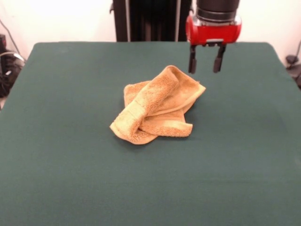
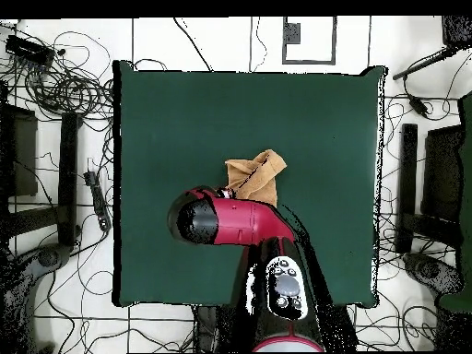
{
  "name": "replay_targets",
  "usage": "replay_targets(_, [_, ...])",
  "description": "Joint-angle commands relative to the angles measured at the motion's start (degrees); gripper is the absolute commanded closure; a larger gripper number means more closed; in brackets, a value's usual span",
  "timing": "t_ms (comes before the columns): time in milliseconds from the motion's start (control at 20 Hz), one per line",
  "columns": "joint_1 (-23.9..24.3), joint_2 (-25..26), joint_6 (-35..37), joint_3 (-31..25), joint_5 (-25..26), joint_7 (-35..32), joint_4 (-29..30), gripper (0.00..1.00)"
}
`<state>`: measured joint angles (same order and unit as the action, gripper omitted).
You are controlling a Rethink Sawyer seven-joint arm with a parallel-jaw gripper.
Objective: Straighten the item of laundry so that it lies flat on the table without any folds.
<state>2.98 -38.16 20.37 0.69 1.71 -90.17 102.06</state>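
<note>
The golden-orange towel (image 1: 155, 106) lies crumpled and folded over itself near the middle of the dark green table (image 1: 61, 155). One corner sticks up toward the far right of the heap. My gripper (image 1: 205, 66) hangs open and empty above the table, just beyond and to the right of that raised corner, apart from the cloth. In the overhead view the towel (image 2: 258, 175) shows partly, with its near edge hidden under my red and black arm (image 2: 230, 221); the gripper itself is hidden there.
The robot's black pedestal (image 1: 150, 19) stands behind the table's far edge. Cables and dark equipment (image 2: 55, 83) lie on the floor around the table on both sides.
</note>
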Motion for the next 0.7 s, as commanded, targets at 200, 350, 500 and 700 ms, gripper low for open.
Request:
replay_targets(200, [1.19,6.34,-2.26,-6.15,-0.97,-8.16,0.16,0.00])
replay_targets(350, [1.47,7.52,-4.16,-6.14,-0.60,-8.49,0.41,0.00])
replay_targets(500, [1.69,9.16,-5.49,-6.35,-0.32,-8.45,0.14,0.00])
replay_targets(700, [1.79,10.88,-6.57,-6.45,1.11,-6.99,-0.73,0.00])
